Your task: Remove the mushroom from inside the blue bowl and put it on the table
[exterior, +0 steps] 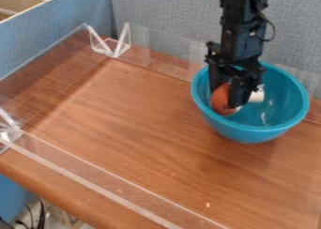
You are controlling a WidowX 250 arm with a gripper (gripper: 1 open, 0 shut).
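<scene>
On my screen the jaws are clamped on the mushroom [224, 99], one black finger on each side of its orange-brown cap, with a bit of the white stem showing toward the right, just past the fingers. The gripper [232, 97] points straight down and holds the mushroom up off the bowl's floor, about level with the near rim, but within the bowl's outline as I see it from this angle. Above the jaws I see the black arm [241, 26] rising almost vertically to the top edge of the view. Around the catch sits the blue bowl [283, 118], glossy teal, deep and round, much wider than the mushroom, and I can see its inner wall and floor to the right of the fingers. The bowl rests on the table [126, 129], a reddish-brown wood-grain top, near its right side. Low clear acrylic walls [56, 54] edge the table along the left, the back and the front, and a small clear bracket [113, 40] stands at the back left corner. Behind the table I make out a blue-grey panel [163, 17], and at the upper left a strip of light wooden shelving [32, 0].
</scene>
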